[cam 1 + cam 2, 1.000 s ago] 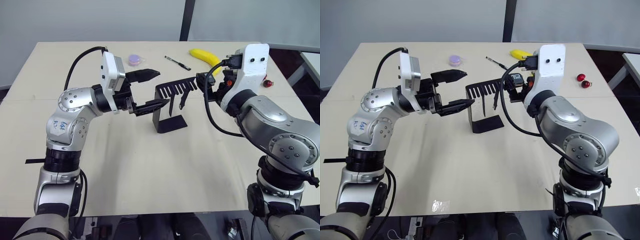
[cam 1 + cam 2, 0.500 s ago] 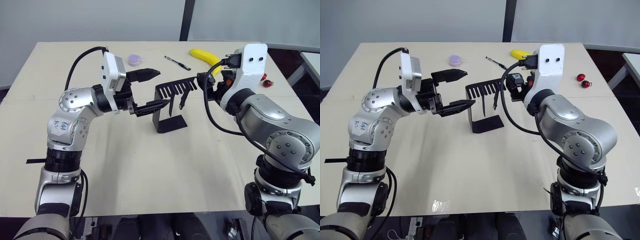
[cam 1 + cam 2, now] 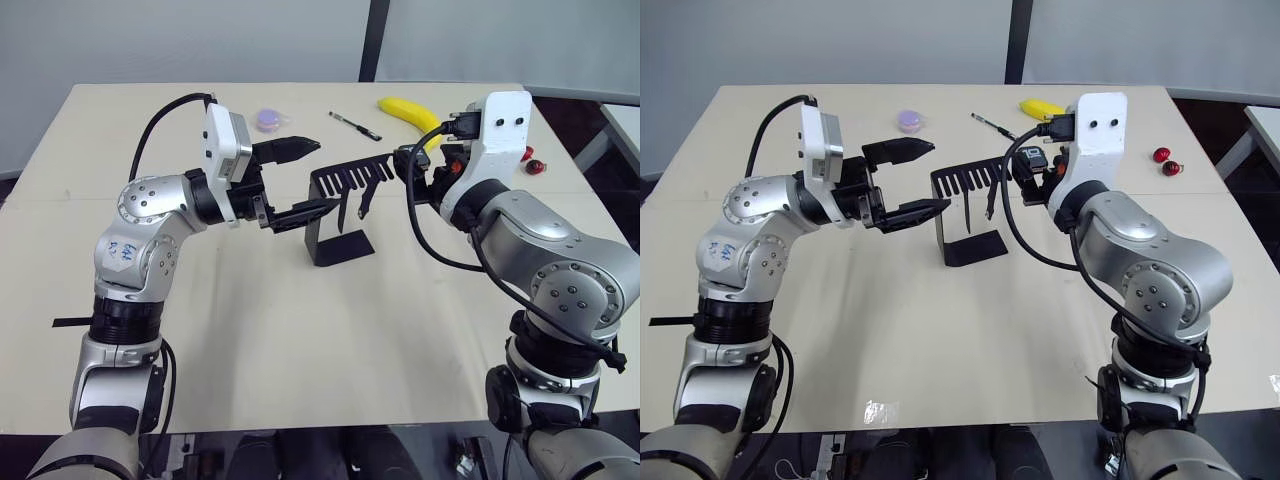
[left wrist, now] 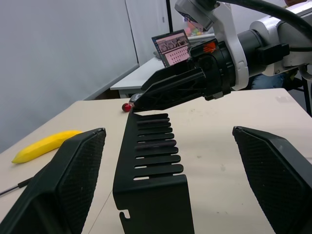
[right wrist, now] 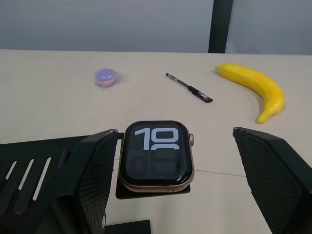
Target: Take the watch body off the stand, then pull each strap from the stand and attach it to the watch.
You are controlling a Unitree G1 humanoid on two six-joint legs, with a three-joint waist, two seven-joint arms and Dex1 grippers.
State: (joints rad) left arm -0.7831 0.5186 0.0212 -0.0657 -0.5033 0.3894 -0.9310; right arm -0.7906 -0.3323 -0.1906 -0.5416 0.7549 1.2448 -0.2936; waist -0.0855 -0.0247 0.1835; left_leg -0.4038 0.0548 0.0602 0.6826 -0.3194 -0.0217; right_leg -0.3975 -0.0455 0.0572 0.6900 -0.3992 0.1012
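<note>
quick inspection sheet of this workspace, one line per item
surface: beige table, bare in front.
job's things: watch body sits on the end of the black stand; two straps hang from its slotted arm.
clutter: banana, pen, purple round thing, red cherries at the far side.
grippers: left pincer open beside the stand; right pincer open, either side of the watch.
cables: black cables on both arms.
surroundings: grey wall, dark post.

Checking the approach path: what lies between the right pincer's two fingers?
The watch body, seated on the stand, sits between the open right pincer's fingers in the right wrist view.
</note>
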